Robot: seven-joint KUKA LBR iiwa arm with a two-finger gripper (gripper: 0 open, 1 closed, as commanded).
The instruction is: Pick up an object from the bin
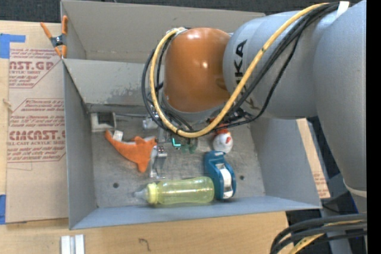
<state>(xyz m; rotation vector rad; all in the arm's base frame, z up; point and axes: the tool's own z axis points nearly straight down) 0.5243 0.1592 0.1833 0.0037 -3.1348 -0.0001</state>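
The orange plastic piece (134,150) lies toward 9 o'clock on the floor of the bin (113,184), long axis running 10 to 4 o'clock, its thick end just beside my gripper (159,160) at its 9 o'clock; whether my gripper is wide or narrow I cannot tell.

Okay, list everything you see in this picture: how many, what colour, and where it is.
Bin: one, grey metal, holding the things below.
Bottle: one, pale yellow-green, on its side along the near wall.
Rounded case: one, blue, at the bottle's right end.
Plastic piece: one, orange, left of the middle.
Small ball-like thing: one, white and red, behind the blue case.
Small piece: one, white, far left corner.
Gripper: one, metal, just right of the orange piece.
Arm: one, grey, from the right, with orange cover.
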